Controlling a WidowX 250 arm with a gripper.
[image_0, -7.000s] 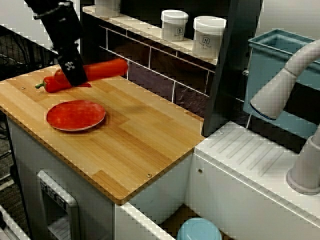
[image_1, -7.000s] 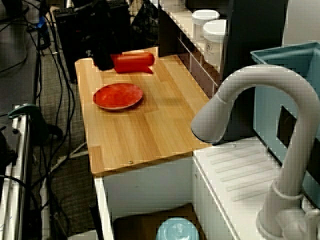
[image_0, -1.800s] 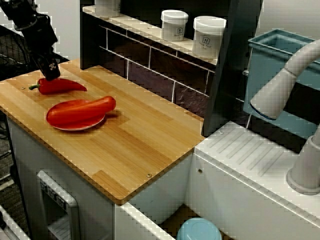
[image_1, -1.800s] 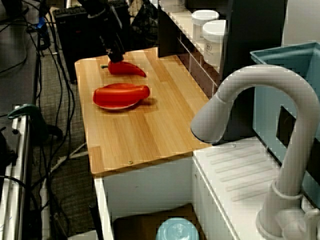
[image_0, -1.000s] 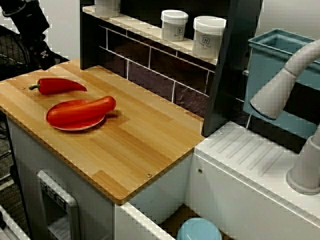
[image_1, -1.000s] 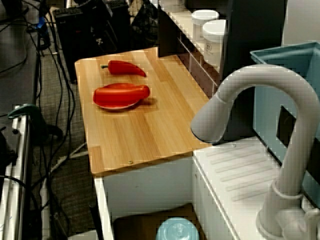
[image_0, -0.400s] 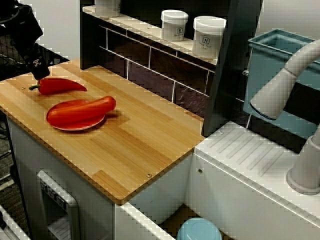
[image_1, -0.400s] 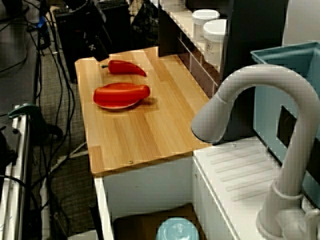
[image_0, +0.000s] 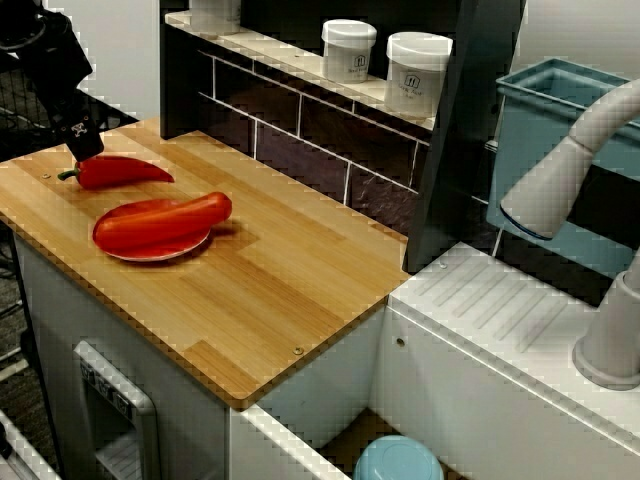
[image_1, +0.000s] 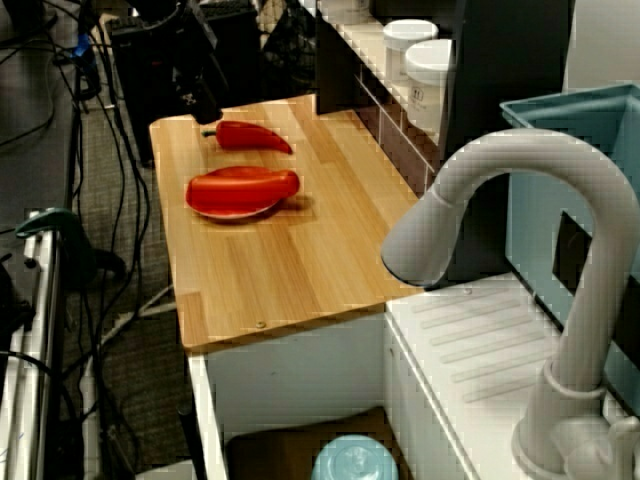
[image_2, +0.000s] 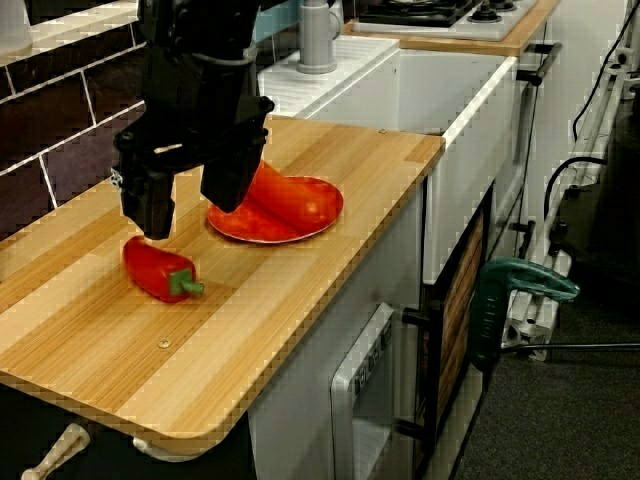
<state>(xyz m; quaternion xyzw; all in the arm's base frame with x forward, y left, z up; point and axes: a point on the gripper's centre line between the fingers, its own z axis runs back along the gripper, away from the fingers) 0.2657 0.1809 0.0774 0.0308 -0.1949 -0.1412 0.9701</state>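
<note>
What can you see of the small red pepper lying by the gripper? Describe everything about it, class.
The small red pepper is glossy and looks like plastic, with a short green stem at one end and a tapered tip at the other. It lies on its side on the wooden counter, apart from the red plate. The open gripper hangs just over it; whether they touch is unclear.

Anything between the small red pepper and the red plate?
No. Only bare wooden countertop separates the small red pepper from the red plate, plainest in the view facing the tiled wall.
</note>
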